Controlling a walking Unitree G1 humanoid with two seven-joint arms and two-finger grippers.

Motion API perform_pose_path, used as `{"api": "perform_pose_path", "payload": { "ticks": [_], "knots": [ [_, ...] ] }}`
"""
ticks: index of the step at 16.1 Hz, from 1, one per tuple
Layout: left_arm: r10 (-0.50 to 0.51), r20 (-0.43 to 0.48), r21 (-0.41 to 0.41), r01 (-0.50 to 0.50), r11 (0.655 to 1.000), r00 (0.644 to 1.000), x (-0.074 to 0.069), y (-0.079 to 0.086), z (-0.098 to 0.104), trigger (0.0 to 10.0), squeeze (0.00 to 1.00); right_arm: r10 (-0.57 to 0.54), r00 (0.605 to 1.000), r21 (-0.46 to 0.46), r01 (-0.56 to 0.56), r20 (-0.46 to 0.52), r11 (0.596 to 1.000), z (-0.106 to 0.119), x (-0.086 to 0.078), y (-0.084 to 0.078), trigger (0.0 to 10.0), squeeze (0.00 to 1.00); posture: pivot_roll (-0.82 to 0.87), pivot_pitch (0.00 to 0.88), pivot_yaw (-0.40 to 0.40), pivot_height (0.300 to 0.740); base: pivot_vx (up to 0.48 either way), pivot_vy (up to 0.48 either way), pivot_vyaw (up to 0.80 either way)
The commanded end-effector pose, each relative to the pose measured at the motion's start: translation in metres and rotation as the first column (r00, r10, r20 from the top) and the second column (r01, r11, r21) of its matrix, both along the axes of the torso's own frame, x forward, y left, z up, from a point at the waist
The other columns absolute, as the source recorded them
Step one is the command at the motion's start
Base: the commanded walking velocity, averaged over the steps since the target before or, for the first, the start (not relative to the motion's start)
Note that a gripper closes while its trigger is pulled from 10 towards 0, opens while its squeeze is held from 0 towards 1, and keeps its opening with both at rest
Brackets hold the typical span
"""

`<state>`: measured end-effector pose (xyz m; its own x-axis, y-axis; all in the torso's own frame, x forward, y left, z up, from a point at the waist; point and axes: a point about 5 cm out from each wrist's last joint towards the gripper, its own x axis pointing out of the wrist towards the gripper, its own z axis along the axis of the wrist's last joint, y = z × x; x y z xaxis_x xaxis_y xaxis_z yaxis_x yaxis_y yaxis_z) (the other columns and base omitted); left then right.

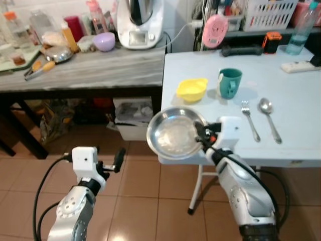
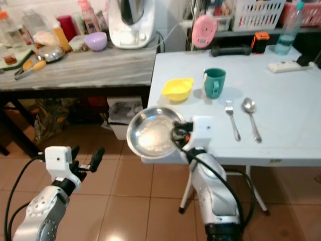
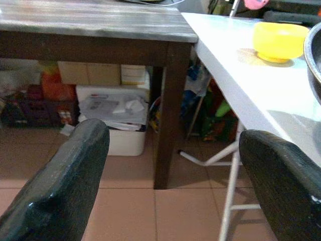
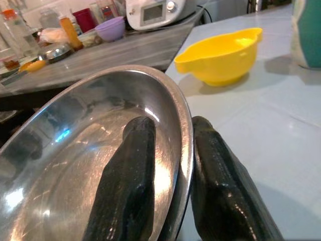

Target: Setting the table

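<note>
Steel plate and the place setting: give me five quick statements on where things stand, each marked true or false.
1. The right pincer is shut on the rim of the steel plate. True.
2. The plate lies fully on the white table. False: it overhangs the table's near left corner.
3. The fork and spoon lie side by side on the table, fork to the left. True.
4. The yellow bowl sits inside the teal mug. False: they stand side by side, bowl to the left of the mug.
5. The left pincer holds a cup. False: it is open, holding nothing, low over the tiled floor.
</note>
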<state>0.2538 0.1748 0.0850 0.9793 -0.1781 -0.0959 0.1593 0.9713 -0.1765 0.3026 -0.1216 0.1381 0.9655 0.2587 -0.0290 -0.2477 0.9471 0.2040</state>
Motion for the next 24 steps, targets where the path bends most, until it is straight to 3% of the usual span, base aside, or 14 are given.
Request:
{"api": "perform_pose_path", "payload": {
  "ticks": [1,17,24],
  "knots": [
    [-0.008,0.001,-0.006,0.008,1.0,1.0,0.0,0.001,0.0,10.0,0.0,-0.015,1.0,-0.011,0.015,0.022,1.0,0.003,0.001,-0.003,10.0,0.0,-0.2,0.0,0.092,0.74,0.0,0.0,0.0],
    [-0.034,0.01,0.0,0.034,0.999,0.999,0.001,-0.007,0.001,10.0,0.0,-0.023,0.999,-0.02,0.024,0.034,1.0,0.003,0.0,-0.003,10.0,0.0,-0.21,0.004,0.097,0.74,0.0,0.461,0.0],
    [-0.039,0.047,-0.034,0.041,0.999,0.998,0.001,-0.011,0.007,10.0,0.0,-0.015,0.999,-0.036,0.016,0.045,0.999,0.003,-0.001,-0.002,10.0,0.0,-0.21,0.008,0.099,0.74,0.0,0.04,0.0]
  ]
}}
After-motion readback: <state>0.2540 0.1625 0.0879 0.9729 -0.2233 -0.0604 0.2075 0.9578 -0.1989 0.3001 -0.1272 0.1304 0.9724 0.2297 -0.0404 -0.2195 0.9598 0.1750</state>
